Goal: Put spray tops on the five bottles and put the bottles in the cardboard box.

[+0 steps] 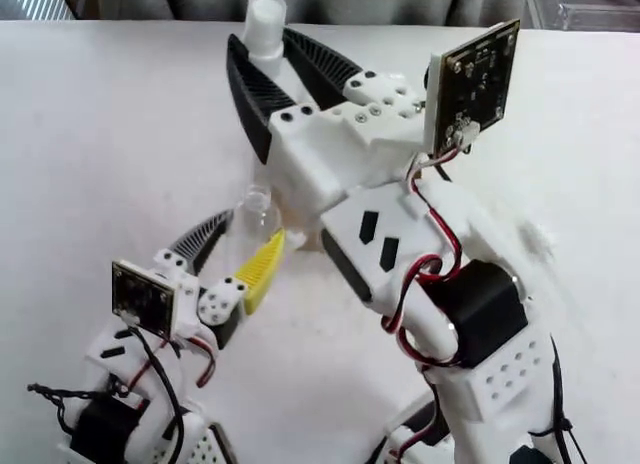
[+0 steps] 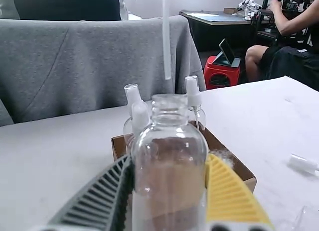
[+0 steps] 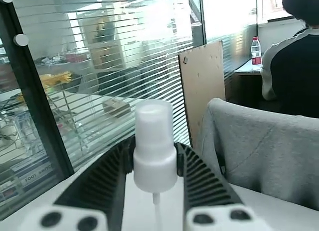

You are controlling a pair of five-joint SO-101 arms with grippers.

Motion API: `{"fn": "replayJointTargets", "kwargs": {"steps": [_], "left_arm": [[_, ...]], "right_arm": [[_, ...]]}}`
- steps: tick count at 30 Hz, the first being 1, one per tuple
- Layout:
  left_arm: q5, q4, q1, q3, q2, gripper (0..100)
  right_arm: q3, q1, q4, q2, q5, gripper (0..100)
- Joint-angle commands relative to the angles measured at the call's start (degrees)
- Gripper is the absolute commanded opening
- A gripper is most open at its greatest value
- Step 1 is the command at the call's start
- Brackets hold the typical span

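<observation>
Both clamped: left end effector [image 2: 167, 164] on uncapped bottle [image 2: 169, 141]; right end effector [image 3: 154, 149] on spray top [image 3: 154, 134], above bottle.

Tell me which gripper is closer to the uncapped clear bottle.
Left. The left gripper is shut on the bottle; the right gripper holds a spray top up above it, not touching.

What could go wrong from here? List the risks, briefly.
1. The thin tube under the spray top in the right gripper hangs above the open bottle. It may catch the rim and bend instead of going in.
2. The left gripper holds the bottle by its sides alone, so pushing the top on could tip it or make it slip.
</observation>
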Motion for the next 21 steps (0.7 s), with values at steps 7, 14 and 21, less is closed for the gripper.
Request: {"fn": "replayJointTargets", "kwargs": {"steps": [7,14,21], "left_arm": [[-0.35,-0.09,0.22,-2.64,-0.48,2],[-0.35,-0.09,0.22,-2.64,-0.48,2],[-0.35,0.00,0.22,-2.64,-0.48,2]], "right_arm": [[1.85,1.27,0.92,-0.48,-0.97,1.5],[11.60,1.45,-5.41,-3.47,-0.97,1.5],[18.73,1.27,-6.99,-7.25,-0.97,1.5]]}}
